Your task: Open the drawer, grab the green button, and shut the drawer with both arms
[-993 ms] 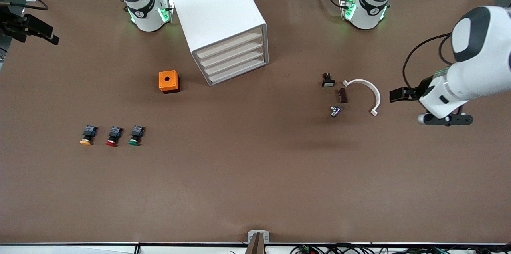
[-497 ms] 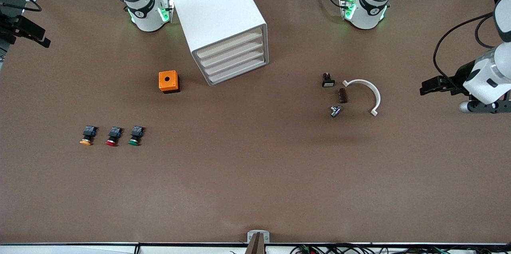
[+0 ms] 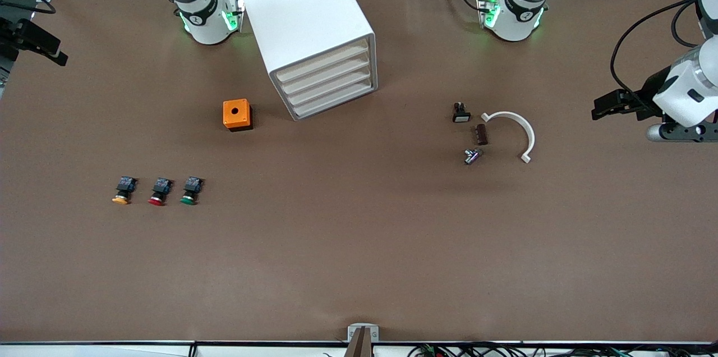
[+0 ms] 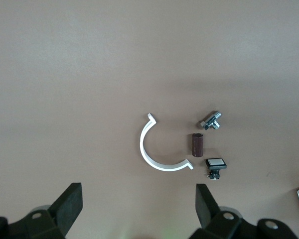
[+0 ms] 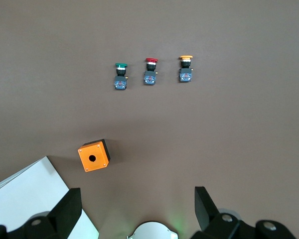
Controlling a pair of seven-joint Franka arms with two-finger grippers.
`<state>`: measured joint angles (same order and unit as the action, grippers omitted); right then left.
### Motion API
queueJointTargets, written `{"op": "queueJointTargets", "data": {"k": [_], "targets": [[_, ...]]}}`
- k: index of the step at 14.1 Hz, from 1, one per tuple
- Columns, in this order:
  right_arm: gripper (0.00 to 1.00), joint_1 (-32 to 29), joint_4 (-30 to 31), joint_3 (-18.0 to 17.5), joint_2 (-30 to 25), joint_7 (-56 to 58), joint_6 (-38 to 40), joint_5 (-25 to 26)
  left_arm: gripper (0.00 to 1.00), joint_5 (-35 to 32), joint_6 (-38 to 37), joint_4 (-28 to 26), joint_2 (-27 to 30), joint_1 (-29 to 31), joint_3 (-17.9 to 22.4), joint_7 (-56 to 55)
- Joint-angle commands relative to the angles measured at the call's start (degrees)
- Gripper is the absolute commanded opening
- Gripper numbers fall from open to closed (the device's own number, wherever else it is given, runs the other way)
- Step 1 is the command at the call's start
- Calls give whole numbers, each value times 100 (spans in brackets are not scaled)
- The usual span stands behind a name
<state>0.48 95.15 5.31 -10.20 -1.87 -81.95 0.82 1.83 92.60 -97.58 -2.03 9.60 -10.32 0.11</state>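
I'm looking down on a wide brown table (image 3: 359,267) with both arm bases along its edge farthest from my front camera. Nearest to that camera sits a row of three push-buttons, toward the right arm's end of the table: the orange-capped button (image 3: 123,191), the red-capped button (image 3: 159,191) and the button (image 3: 190,191) I'm after, green cap, standing closest of the three to the table's middle. All three lie on their sides with caps pointing toward the front camera, so the green one's long axis runs from camera to bases.

Farther back is the orange box (image 3: 237,114), and just beside it, farther still, the white cabinet (image 3: 305,26) with its four drawers shut; I take the drawer (image 3: 331,100) to be one of those, their fronts angled toward the left arm's end. Toward the left arm's end lies a white curved clip (image 3: 519,132) with a few small parts close by.

The right gripper (image 5: 137,211) hovers with its jaws spread wide and empty, over the table just next to the cabinet and the orange box; the button lies well apart from it, toward the front camera. The left gripper (image 4: 138,211) hangs over its own end of the table, jaws likewise spread, holding nothing, waiting. I judge the right arm far nearer to both cabinet and button.
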Motion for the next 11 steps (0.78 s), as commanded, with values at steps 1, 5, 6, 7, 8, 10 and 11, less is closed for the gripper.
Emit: {"op": "queueJointTargets", "data": {"k": [1,5,6,7,8,10,11], "targets": [[100,-22,-14,-74,-69,55,21,76,100,-16,-67,-77,115,-676,669,6],[100,4,-14,-83,-78,64,56,58,100,-16,-67,-68,106,-1109,1093,-37],[100,13,-23,-83,-78,64,57,58,100,-16,-66,-77,106,-1109,1093,-38],[100,13,-14,-83,-78,64,65,58,100,-16,-66,-77,89,-1109,1093,-38],[100,13,-14,-83,-78,64,65,58,100,-16,-66,-68,89,-1109,1093,-46],[100,5,-14,-83,-78,73,65,58,100,-7,-66,-68,89,-1092,1093,-46],[100,5,-23,-74,-78,90,57,58,100,-7,-49,-59,89,-1083,1085,-46]]}}
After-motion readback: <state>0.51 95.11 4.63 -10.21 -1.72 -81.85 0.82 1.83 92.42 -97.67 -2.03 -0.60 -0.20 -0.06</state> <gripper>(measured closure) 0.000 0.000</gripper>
